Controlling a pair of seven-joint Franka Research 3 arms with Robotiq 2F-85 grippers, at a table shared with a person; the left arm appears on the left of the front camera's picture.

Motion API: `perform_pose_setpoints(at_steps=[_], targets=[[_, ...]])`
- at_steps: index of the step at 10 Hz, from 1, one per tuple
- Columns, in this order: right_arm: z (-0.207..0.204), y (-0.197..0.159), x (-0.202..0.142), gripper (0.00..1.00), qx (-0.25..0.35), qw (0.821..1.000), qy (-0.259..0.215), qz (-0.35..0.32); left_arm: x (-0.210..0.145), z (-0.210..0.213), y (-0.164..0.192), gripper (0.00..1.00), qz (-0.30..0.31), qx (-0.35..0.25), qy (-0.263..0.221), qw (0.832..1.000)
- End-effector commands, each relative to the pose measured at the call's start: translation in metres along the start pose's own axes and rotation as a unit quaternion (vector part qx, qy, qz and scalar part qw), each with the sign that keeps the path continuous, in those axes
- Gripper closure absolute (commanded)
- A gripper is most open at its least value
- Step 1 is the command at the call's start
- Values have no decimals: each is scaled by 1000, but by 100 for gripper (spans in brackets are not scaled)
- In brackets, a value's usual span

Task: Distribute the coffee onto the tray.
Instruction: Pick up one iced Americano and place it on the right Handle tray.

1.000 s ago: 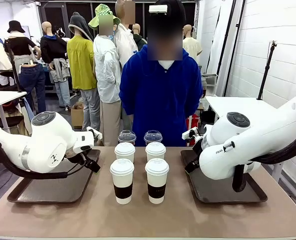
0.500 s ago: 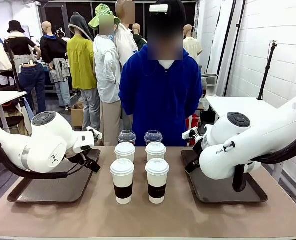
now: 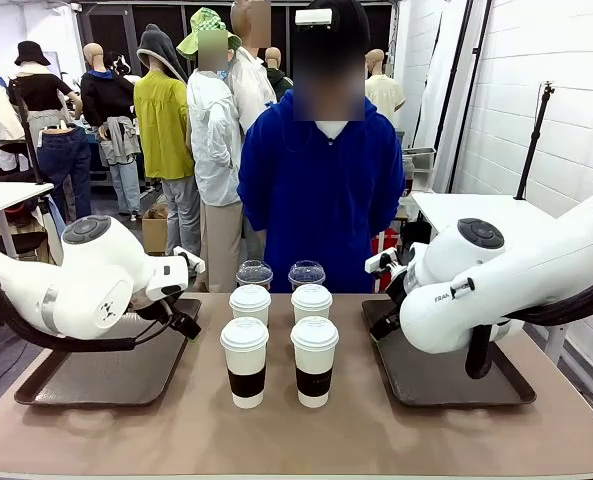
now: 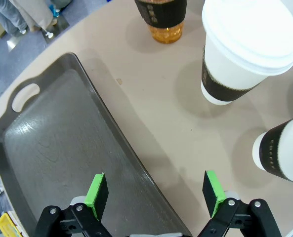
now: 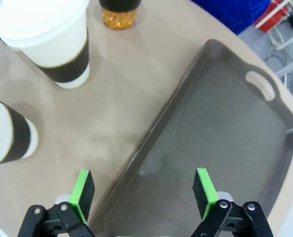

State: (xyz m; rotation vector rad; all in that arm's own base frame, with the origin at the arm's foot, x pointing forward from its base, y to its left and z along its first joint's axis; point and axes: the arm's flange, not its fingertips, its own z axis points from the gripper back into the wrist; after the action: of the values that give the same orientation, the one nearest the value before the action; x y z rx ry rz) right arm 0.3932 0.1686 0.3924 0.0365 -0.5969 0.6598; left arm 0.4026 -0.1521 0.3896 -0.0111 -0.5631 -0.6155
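Four white lidded cups with dark sleeves stand in a square at the table's middle, the front pair (image 3: 244,362) (image 3: 314,360) nearest me. Behind them are two clear dome-lidded cups (image 3: 254,274) (image 3: 307,273). A dark tray (image 3: 86,378) lies on the left and a second tray (image 3: 446,380) on the right. My left gripper (image 4: 156,195) is open above the left tray's inner rim (image 4: 111,133), with a white cup (image 4: 247,49) ahead. My right gripper (image 5: 144,192) hangs open over the right tray's rim (image 5: 186,89), a white cup (image 5: 47,34) off to its left.
A person in a blue top (image 3: 321,190) stands at the far edge behind the cups. My two white arms (image 3: 86,290) (image 3: 476,290) flank the cups. Bare tabletop (image 3: 276,440) runs along the near edge.
Both arms have risen slightly. The cups and trays have not moved.
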Motion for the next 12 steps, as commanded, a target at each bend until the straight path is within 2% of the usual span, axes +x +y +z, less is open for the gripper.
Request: perform_pose_setpoints(at_steps=[1,4,6,8,12], targets=[[45,-8,9,0,24,1000,-13,9,18,38,-7,0,-15,11,10,1000],[97,-7,22,0,46,998,-25,37,39,88,-21,0,-23,2,13,1000],[124,-3,26,0,56,997,-29,55,41,109,-27,0,-21,3,9,1000],[134,1,29,0,65,995,-33,68,40,124,-33,0,-29,4,7,1000],[136,-2,30,0,75,994,-43,67,38,125,-31,0,-36,-5,2,999]])
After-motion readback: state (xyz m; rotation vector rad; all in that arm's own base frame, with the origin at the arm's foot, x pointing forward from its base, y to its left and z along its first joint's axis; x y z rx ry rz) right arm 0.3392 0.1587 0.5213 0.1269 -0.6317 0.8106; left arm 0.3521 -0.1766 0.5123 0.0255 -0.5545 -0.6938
